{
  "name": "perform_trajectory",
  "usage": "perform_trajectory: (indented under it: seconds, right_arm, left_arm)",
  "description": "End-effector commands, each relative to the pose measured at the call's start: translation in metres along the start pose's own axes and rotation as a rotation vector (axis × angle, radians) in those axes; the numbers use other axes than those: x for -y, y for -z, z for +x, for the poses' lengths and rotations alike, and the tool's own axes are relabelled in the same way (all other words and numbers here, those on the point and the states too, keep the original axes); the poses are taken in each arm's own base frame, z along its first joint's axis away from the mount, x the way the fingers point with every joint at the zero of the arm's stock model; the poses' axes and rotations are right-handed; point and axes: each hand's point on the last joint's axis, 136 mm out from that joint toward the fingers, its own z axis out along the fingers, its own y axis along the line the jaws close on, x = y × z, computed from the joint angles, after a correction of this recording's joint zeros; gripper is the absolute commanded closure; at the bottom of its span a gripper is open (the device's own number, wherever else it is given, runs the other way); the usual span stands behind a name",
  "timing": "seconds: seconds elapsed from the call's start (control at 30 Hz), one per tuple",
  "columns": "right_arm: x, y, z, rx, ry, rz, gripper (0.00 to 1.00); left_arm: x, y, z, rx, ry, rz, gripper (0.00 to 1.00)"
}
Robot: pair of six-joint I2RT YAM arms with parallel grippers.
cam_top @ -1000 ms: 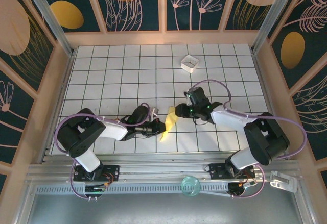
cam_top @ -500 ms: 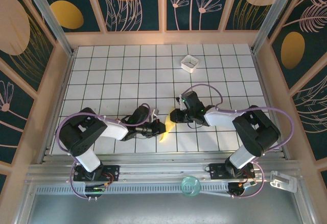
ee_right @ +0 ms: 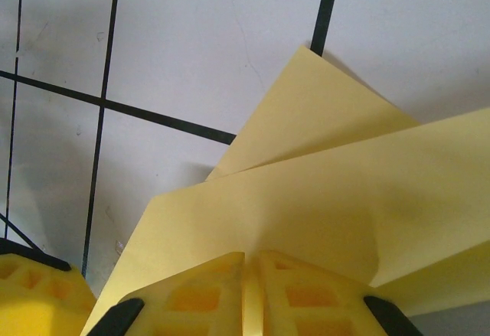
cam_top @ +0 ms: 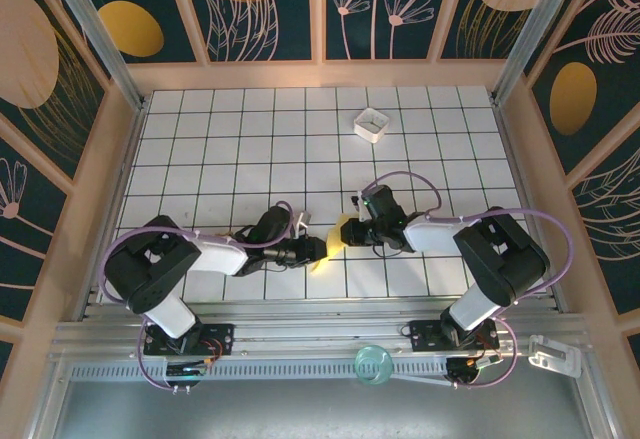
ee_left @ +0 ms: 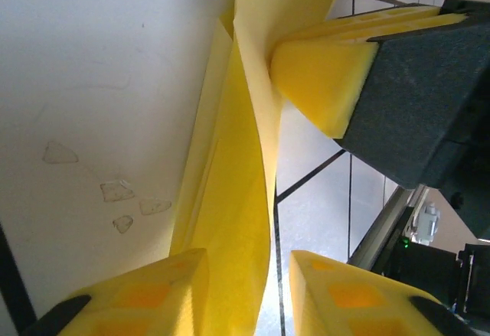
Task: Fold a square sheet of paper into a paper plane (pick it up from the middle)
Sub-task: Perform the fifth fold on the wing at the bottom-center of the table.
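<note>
Two grippers meet on one yellow paper sheet point(ee_left: 230, 198), partly folded, at lower centre of the overhead frame. Right gripper point(ee_right: 251, 275) — pads pressed together, clamped on the sheet. Left gripper point(ee_left: 241, 294) — pads apart, sheet passing between them. One white box point(cam_top: 372, 123), upper centre-right, well apart.

Counted two arms: left arm point(cam_top: 190, 254) and right arm point(cam_top: 485, 244). Counted two grippers as well, the left gripper point(cam_top: 316, 249) and the right gripper point(cam_top: 352, 231), with two yellow pads point(ee_right: 207, 294) on each, four altogether. Found one piece of yellow paper point(cam_top: 322, 261), showing at least two layers in the right wrist view. Found one small white box point(cam_top: 371, 123) on one gridded table point(cam_top: 250, 139). Spotted two more items at the near rail: one round teal disc point(cam_top: 374, 363) and one white bracket point(cam_top: 553, 355).
</note>
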Motion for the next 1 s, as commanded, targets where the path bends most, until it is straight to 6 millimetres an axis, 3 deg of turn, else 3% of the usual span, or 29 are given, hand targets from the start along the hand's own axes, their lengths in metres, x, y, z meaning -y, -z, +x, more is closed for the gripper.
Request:
perform_trajectory:
  seconds: [0.0,0.33,0.7,0.97]
  right_arm:
    - [0.006,-0.003,0.003,-0.006,0.007,0.002,0.88]
    - [0.007,-0.004,0.003,-0.010,0.012,0.008,0.89]
    - [0.009,-0.003,0.003,-0.010,0.023,0.017,0.90]
    - [0.008,0.000,0.003,0.001,0.058,0.012,0.91]
  left_arm:
    - [-0.012,0.006,0.007,-0.014,-0.037,-0.060,0.61]
    - [-0.022,0.006,0.029,-0.120,-0.087,-0.094,0.51]
    - [-0.029,0.003,0.031,-0.123,-0.072,-0.107,0.72]
    - [-0.030,0.000,0.028,-0.113,-0.072,-0.115,0.80]
